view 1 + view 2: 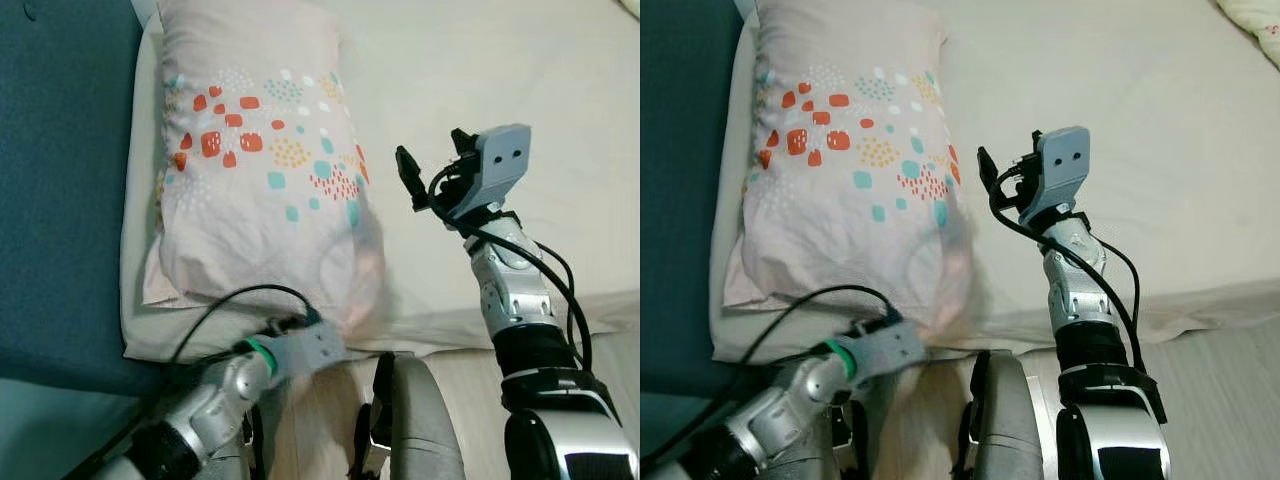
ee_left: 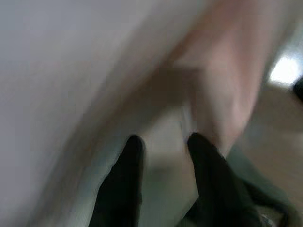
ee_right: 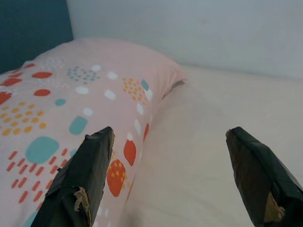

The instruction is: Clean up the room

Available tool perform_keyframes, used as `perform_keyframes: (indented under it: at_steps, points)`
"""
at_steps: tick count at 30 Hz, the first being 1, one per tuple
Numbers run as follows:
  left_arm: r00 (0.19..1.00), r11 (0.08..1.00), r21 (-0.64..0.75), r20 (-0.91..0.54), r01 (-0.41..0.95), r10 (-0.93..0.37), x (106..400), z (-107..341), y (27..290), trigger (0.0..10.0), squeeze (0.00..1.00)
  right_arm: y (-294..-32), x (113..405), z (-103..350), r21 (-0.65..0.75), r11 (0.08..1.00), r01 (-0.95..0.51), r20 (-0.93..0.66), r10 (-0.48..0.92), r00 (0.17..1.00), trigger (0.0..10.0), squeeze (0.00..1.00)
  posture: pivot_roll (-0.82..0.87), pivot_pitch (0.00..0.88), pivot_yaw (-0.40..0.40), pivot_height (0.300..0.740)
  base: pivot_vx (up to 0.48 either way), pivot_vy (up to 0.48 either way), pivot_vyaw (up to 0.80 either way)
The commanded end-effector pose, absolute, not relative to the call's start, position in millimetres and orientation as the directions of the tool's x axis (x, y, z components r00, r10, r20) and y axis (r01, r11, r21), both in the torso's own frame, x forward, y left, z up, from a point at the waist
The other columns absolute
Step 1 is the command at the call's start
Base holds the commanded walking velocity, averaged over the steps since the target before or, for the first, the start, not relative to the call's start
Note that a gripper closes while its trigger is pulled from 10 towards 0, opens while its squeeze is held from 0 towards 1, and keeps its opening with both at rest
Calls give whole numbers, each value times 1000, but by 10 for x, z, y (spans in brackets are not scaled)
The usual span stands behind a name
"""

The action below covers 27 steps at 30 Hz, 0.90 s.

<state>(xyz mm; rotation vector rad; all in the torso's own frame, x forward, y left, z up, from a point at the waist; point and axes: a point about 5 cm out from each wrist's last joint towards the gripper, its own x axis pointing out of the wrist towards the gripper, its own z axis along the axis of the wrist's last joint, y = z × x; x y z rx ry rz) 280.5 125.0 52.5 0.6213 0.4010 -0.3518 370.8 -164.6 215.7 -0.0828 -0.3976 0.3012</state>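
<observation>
A pink pillow (image 1: 260, 180) with orange, teal and yellow spots lies along the left side of the cream bed (image 1: 520, 80). My left gripper (image 2: 163, 142) is down at the pillow's near corner by the mattress edge. Its black fingers (image 2: 128, 165) stand apart, with the pink corner beside one of them and nothing held. The left wrist view is blurred. My right gripper (image 1: 435, 160) is raised over the sheet just right of the pillow, open and empty. The right wrist view looks along the pillow (image 3: 57, 118) toward the white wall beyond the bed.
A dark blue headboard panel (image 1: 60, 200) runs along the pillow's left side. Wooden floor (image 1: 460, 380) shows at the near edge of the bed, by my grey body (image 1: 420, 420). The corner of another pillow (image 1: 1260, 20) lies at the far right.
</observation>
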Motion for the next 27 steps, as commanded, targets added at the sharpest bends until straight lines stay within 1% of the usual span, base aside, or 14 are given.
perform_keyframes:
  at_steps: [1,3,4,5,6,7,8,9,10,15,17,20,22,27]
  points:
    - [852,871,341,-502,354,-150,2710,444,1449,10000,0,-1659,3693,2088,-123,955,-271,360,297,884,10000,0,48,181,55,603,0,0,0]
    - [857,911,271,-494,312,-147,2679,459,1518,10000,0,-1656,3692,2086,-122,955,-272,360,298,884,10000,0,48,181,55,603,0,0,0]
    - [855,946,168,-492,277,-163,2595,472,1616,10000,0,-1655,3689,2082,-121,955,-272,360,298,884,10000,0,55,179,56,603,0,0,0]
    - [855,946,168,-492,277,-163,2595,472,1616,10000,0,-1655,3689,2082,-121,955,-272,360,298,884,10000,0,55,179,56,603,0,0,0]
    - [846,956,66,-486,284,-218,2469,493,1700,10000,0,-1658,3686,2076,-120,955,-273,360,298,884,10000,0,60,178,54,603,0,0,0]
    - [817,934,-88,-462,346,-346,2221,578,1808,10000,0,-1666,3683,2062,-119,954,-275,356,300,885,10000,0,66,179,47,603,0,0,0]
    - [817,934,-88,-462,346,-346,2221,578,1808,10000,0,-1666,3683,2062,-119,954,-275,356,300,885,10000,0,66,179,47,603,0,0,0]
    - [774,888,-164,-440,430,-456,1978,689,1907,10000,0,-1666,3685,2050,-121,952,-282,350,307,885,10000,0,73,175,38,603,0,0,0]
    - [761,874,-177,-434,452,-482,1910,726,1936,10000,0,-1665,3686,2048,-122,951,-284,348,309,885,10000,0,73,175,38,603,0,0,0]
    - [761,866,-157,-420,474,-493,1773,844,2031,10000,0,-1637,3676,2017,-119,944,-306,334,329,883,10000,0,81,166,21,603,0,0,0]
    - [801,877,-130,-362,462,-476,1825,976,2022,10000,0,-1594,3649,2000,-116,937,-330,332,350,876,10000,0,84,159,10,603,0,0,0]
    - [924,927,-49,-77,371,-374,2171,1576,1891,10000,0,-1426,3521,1959,-54,909,-413,351,404,844,10000,0,96,143,-13,603,0,0,0]
    - [950,953,-4,78,304,-302,2399,1881,1760,10000,0,-1307,3451,1900,-16,896,-444,353,421,836,10000,0,91,119,-30,603,0,0,0]
    - [943,961,56,185,269,-275,2577,2105,1570,10000,0,-1197,3406,1778,22,894,-447,332,415,847,10000,0,88,105,-35,603,0,0,0]
